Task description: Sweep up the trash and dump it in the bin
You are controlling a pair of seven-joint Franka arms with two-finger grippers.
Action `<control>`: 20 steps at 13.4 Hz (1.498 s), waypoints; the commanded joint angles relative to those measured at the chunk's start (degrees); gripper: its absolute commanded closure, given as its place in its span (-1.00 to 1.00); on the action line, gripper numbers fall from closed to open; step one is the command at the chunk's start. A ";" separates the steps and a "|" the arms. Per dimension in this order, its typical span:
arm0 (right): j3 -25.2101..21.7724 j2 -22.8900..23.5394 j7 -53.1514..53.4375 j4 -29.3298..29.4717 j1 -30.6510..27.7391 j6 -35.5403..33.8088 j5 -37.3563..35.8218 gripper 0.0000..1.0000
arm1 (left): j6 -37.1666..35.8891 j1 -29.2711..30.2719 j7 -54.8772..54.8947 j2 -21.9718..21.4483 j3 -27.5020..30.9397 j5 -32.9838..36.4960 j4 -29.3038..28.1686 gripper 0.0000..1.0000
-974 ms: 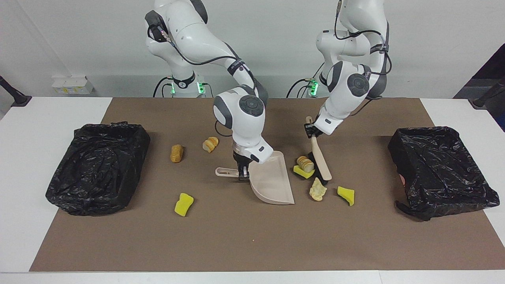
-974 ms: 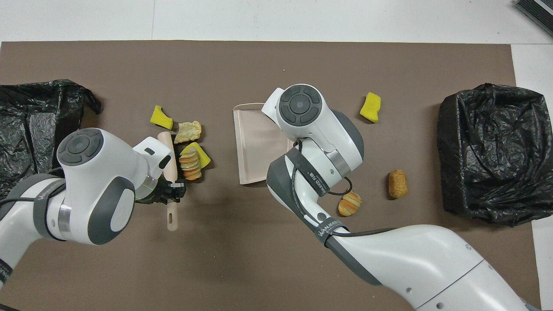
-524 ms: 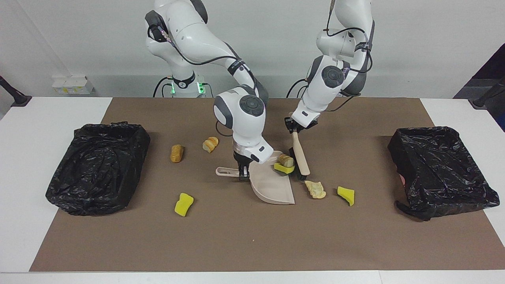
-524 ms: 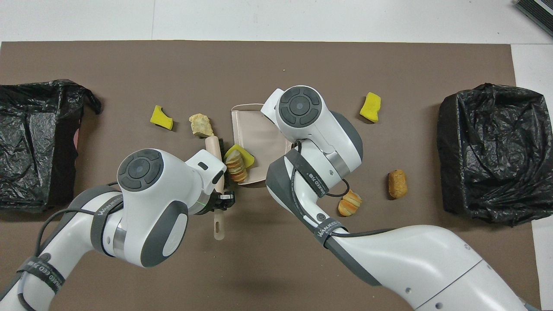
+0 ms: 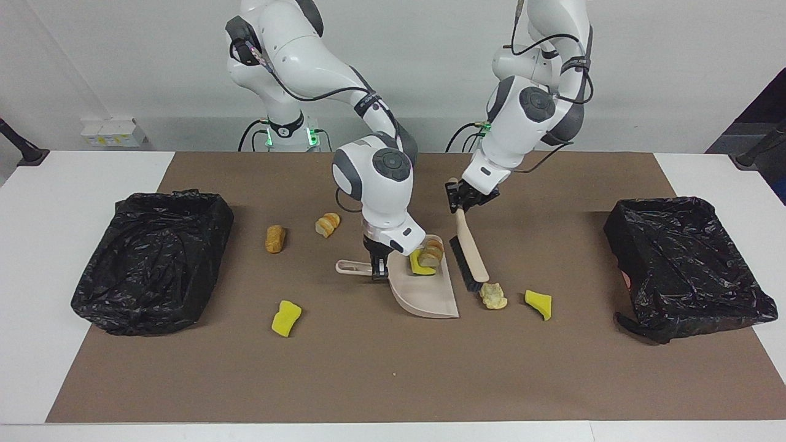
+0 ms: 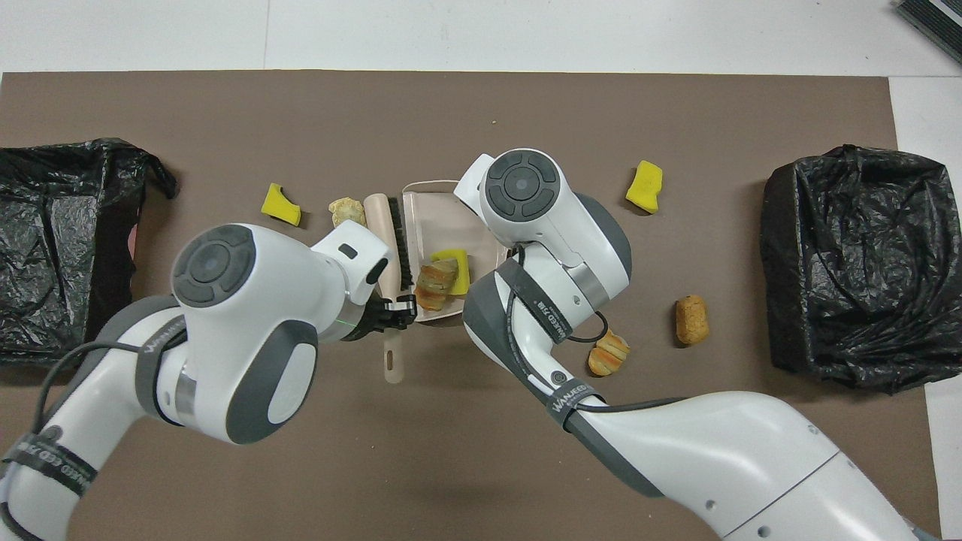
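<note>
Hands clench tools: left (image 5: 462, 205) tilting brush (image 5: 471, 252), right (image 5: 379, 265) gripping dustpan (image 5: 430, 294).

Right gripper (image 5: 379, 271) clamps dustpan (image 5: 427, 288) holding sponge wedge (image 5: 419, 263) and roll (image 5: 433, 252); left gripper (image 5: 462, 202) grips raised brush (image 5: 470, 253).

My facing camera sits high across the table and looks back at both arms, taking in the whole brown mat (image 5: 344, 368), both black bins (image 5: 153, 258) and the wall at the robots' end from a fair way off. My overhead camera hangs above the robots' own end and looks steeply down and forward, closer in, so the arms fill the lower part and the bins are cut at the edges. Both views share the middle of the mat with the dustpan (image 6: 436, 225), half a turn apart.
</note>
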 commanded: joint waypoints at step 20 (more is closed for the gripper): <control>0.43 -1.74 9.32 -2.56 -0.42 0.74 3.17 1.00 | 0.46 -1.12 4.15 7.62 -0.95 7.90 -0.39 1.00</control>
